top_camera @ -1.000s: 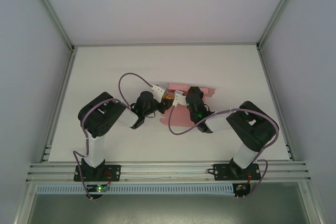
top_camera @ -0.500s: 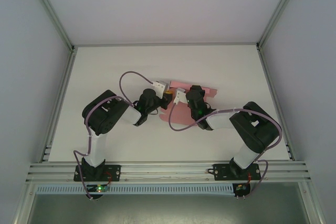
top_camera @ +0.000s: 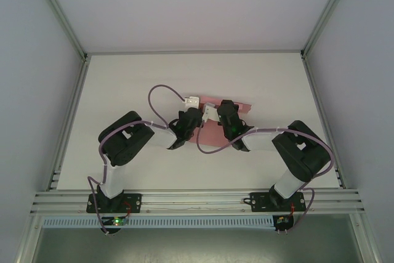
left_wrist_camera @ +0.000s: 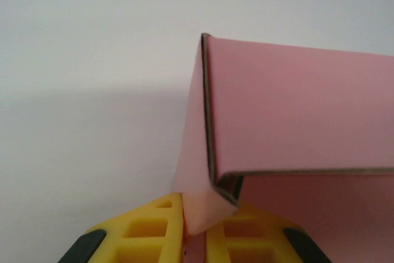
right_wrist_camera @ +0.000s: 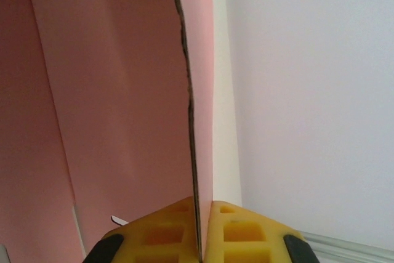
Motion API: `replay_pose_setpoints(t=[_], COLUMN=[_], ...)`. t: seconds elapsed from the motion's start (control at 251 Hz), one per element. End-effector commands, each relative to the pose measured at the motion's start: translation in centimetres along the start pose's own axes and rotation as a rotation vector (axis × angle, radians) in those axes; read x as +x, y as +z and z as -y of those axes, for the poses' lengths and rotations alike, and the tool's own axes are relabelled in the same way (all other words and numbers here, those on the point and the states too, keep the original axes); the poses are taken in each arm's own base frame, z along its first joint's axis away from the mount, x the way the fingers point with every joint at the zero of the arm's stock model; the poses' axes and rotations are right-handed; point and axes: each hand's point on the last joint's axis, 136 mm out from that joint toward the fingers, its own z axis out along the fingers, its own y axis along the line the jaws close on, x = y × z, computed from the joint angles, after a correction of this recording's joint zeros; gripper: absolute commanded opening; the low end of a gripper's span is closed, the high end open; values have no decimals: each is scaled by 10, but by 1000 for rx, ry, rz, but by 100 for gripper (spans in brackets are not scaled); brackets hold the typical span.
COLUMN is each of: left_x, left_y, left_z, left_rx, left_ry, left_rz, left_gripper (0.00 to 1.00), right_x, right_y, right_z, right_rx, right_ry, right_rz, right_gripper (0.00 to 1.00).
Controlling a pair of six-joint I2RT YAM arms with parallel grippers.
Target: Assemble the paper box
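**Pink card box, part-folded, held from two sides**

Item: pink thin-card paper box [top_camera: 239,106], a creased sheet with raised panels, at mid-table on the white tabletop [top_camera: 123,78], between the two arms.

Left gripper [left_wrist_camera: 196,231]: yellow fingers [left_wrist_camera: 151,232] pinched together on a folded corner of the card, one panel [left_wrist_camera: 295,109] standing above it.

Right gripper [right_wrist_camera: 201,233]: yellow fingers [right_wrist_camera: 246,235] clamped on an upright panel [right_wrist_camera: 123,90] seen edge-on.

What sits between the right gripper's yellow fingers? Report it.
The right wrist view shows a panel of the pink card paper box, edge-on, pinched there.
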Motion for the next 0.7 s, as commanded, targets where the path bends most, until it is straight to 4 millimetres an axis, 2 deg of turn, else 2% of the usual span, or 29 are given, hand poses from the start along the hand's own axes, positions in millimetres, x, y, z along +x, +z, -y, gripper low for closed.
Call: replay_pose_setpoints(t=[0.0,0.1,0.2,0.307,0.423,0.547,0.587,0.694], left_x=[-46,-37,-33,-25,-18,-24,-22,-22], left_y=[-8,-15,-22,-39,-43,-55,-53,-27], left_z=[-47,-65,-85,-108,-113,-125,-123,-91], left_rx=[-308,-420,-580,-755,-759,-812,-798,-549], left_ry=[-175,-278,-265,-336,-380,-380,-384,-346], left_rz=[128,142,146,104,111,116,111,69], left_gripper=[0,0,0,0,0,0,0,0], right_x=[-1,0,0,-1,1,-1,-1,-5], right_y=[-26,-26,-26,-26,-25,-26,-26,-23], right_z=[-123,-123,-121,-120,-120,-118,-117,-113], right_rx=[-466,-470,-472,-475,-470,-471,-468,-459], right_ry=[-127,-121,-108,-101,-99,-85,-79,-49], right_rz=[113,112,111,117,104,112,112,112], right_gripper=[0,0,0,0,0,0,0,0])
